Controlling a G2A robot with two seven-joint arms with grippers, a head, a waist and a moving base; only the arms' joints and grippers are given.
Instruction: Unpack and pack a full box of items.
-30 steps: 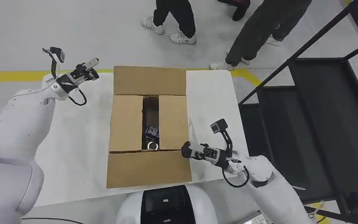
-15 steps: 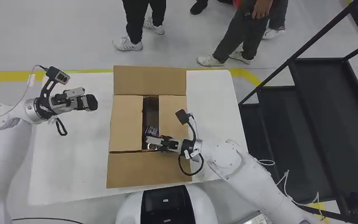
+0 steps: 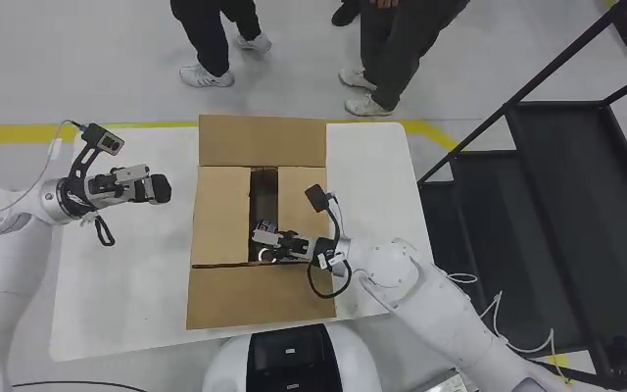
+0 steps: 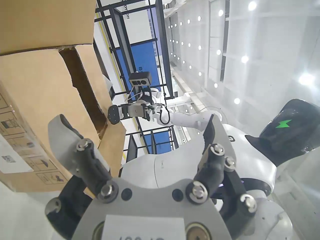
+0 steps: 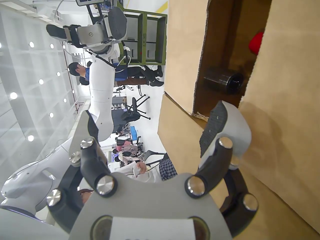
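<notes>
Right pincer point(image 3: 265, 241) farther over box point(image 3: 221, 211) opening

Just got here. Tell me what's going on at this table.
A two-armed robot is working on a cardboard box that sits on the white table, its top flaps only partly parted. The right pincer is open and empty at the gap between the flaps, where a dark cylinder and something red lie inside. The left pincer is open beside the box's outer side, holding nothing.

Narrow gap point(image 3: 264, 191) between box flaps point(image 3: 223, 216), right gripper point(image 3: 266, 245) at its near end, flaps covering the rest.
</notes>
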